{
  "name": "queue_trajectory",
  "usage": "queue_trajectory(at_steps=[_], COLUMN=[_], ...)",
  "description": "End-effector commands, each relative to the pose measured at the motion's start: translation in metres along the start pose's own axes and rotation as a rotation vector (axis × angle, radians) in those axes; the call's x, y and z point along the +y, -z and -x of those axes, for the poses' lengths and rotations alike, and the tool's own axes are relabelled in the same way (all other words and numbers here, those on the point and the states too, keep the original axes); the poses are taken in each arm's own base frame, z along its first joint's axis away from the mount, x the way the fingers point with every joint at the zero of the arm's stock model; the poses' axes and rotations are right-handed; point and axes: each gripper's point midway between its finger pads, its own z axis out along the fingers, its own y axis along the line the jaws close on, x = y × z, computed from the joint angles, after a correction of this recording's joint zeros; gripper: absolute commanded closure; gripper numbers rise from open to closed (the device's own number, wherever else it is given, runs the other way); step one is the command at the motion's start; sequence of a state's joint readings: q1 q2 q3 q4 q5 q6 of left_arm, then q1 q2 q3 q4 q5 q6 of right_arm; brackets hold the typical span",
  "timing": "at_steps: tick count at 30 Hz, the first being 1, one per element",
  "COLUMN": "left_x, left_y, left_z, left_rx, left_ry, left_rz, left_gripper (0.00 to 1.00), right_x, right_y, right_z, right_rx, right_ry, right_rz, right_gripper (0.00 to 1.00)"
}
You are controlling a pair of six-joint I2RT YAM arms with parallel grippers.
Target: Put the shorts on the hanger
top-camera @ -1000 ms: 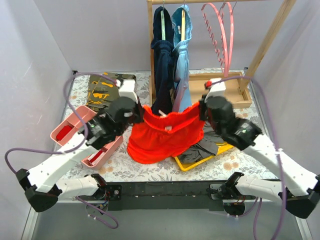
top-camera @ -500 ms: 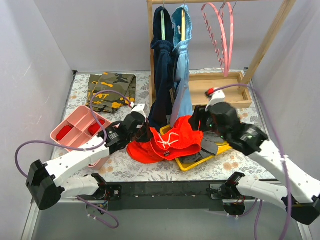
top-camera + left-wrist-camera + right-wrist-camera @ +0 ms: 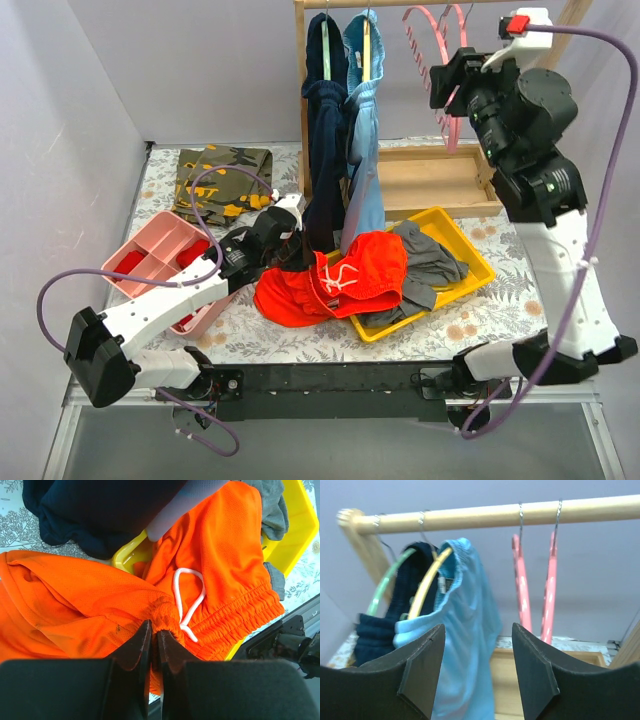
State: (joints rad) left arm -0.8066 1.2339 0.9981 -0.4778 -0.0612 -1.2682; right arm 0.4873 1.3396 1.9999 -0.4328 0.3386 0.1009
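The red-orange shorts [image 3: 345, 282] lie crumpled, half on the table and half over the yellow tray's [image 3: 475, 252] near-left corner, with the white drawstring [image 3: 189, 597] on top. My left gripper [image 3: 296, 260] is low at the middle of their far edge and shut on a bunched fold of the elastic waistband [image 3: 161, 615]. My right gripper [image 3: 443, 82] is raised high by the wooden rail [image 3: 485, 515], open and empty. Two pink hangers [image 3: 521, 587] hang from the rail just ahead and to the right of its fingers [image 3: 532, 675].
A navy garment [image 3: 325, 130] on a green hanger and light blue shorts [image 3: 365, 140] on a yellow hanger hang left of the pink ones. A grey garment [image 3: 432, 262] lies in the tray. A wooden box [image 3: 430, 182], pink compartment tray [image 3: 150, 250] and camouflage cloth [image 3: 222, 180] sit around.
My right gripper opened, let go of the shorts and rose up to the rail by the pink hangers. The shorts dropped into a heap; my left gripper lowered with them, still shut.
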Motion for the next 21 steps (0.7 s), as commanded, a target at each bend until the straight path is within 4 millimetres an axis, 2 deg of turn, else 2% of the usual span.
queue_trajectory(at_steps=[1, 2, 3, 6, 9, 10, 14, 19, 21], left_x=[-0.011, -0.01, -0.008, -0.007, -0.005, -0.005, -0.003, -0.008, -0.007], left_y=[0.008, 0.008, 0.008, 0.006, 0.004, 0.004, 0.002, 0.0, -0.002], left_z=[0.016, 0.016, 0.015, 0.012, 0.011, 0.009, 0.01, 0.007, 0.005], left_rx=[-0.027, -0.026, -0.021, -0.012, -0.008, -0.006, -0.007, 0.013, 0.024], left_ry=[-0.021, -0.026, -0.025, -0.026, -0.025, -0.025, -0.026, -0.028, -0.027], left_rz=[-0.047, -0.047, -0.047, -0.049, -0.049, -0.049, -0.045, -0.075, -0.075], left_gripper=[0.94, 0.94, 0.94, 0.94, 0.93, 0.93, 0.93, 0.92, 0.92], right_x=[-0.011, -0.021, -0.017, -0.033, -0.047, -0.044, -0.054, -0.037, -0.037], right_y=[-0.022, -0.028, -0.034, -0.046, -0.051, -0.051, -0.055, -0.064, -0.073], right_z=[0.018, 0.022, 0.019, 0.017, 0.024, 0.023, 0.02, 0.005, -0.003], right_rx=[-0.062, -0.083, -0.076, -0.071, -0.091, -0.085, -0.082, -0.054, -0.027], right_ry=[-0.002, -0.005, -0.015, -0.019, -0.036, -0.043, -0.055, -0.073, -0.074], right_rz=[0.064, 0.054, 0.095, 0.08, 0.049, 0.077, 0.048, 0.154, 0.161], right_gripper=[0.37, 0.37, 0.37, 0.37, 0.37, 0.38, 0.42, 0.42, 0.43])
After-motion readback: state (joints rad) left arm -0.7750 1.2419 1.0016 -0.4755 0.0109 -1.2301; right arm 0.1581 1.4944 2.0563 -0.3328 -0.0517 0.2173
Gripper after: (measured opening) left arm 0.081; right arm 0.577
